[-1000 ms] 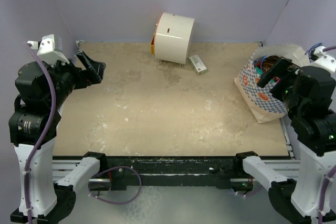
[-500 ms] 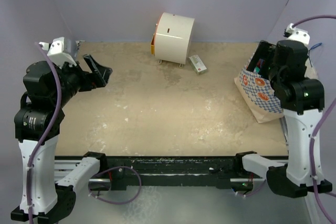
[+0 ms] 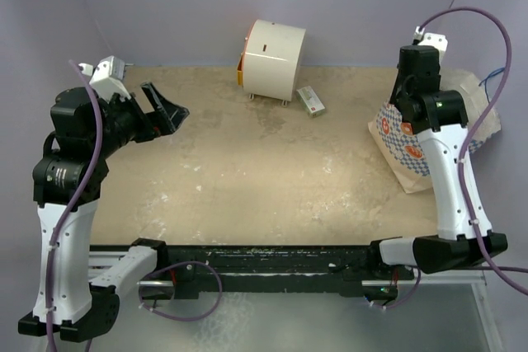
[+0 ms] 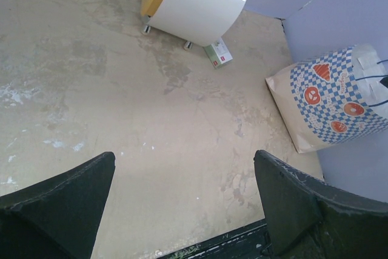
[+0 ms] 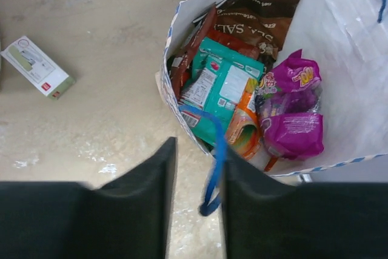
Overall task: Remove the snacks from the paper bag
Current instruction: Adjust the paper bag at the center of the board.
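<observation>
Right hand still above paper bag

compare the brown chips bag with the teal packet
The dark brown chips bag lies by the paper bag's far wall, with big white lettering; the teal packet lies mid-bag, showing small print. The blue handle crosses the teal packet, not the chips bag. Both are glossy and inside the bag.

The left arm and the right arm both wear white shells over black joint housings. A purple cable trails along each one. The fingers are matte black wedges.
</observation>
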Controlling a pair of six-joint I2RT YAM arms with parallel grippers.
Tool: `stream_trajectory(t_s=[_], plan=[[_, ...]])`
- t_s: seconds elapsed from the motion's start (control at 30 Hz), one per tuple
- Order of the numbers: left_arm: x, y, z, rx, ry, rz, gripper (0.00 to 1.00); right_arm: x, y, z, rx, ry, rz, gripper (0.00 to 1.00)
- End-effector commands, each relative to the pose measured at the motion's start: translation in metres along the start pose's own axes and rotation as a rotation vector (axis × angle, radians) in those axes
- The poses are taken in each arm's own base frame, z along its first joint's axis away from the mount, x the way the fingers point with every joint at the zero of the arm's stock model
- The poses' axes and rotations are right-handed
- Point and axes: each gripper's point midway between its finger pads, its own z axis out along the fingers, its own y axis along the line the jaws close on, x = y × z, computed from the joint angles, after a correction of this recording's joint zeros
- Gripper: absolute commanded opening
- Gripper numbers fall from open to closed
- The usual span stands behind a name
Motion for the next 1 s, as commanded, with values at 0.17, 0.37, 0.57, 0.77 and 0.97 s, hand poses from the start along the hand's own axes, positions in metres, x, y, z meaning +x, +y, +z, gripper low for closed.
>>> stream_trajectory(t_s=[0.17,0.37,0.57,0.77,0.97], plan=[[-0.020,-0.005,0.015,0.008,-0.031,-0.010,0.99,-0.020,0.028,-0.026,-0.265,-0.138,-0.035,0.00],[-0.020,-0.008,0.040,0.037,-0.003,-0.083,0.99,-0.011,0.047,-0.048,-0.432,-0.133,-0.035,0.00],[-0.037,-0.007,0.067,-0.003,0.068,-0.072,0.99,-0.005,0.087,-0.080,-0.659,-0.079,-0.022,0.00],[-0.030,-0.019,0.080,0.060,0.122,-0.163,0.99,0.022,0.130,-0.113,-0.781,-0.025,-0.077,0.00],[0.005,-0.007,0.075,0.019,0.198,-0.281,0.99,0.022,0.167,-0.143,-0.917,0.007,-0.039,0.00]])
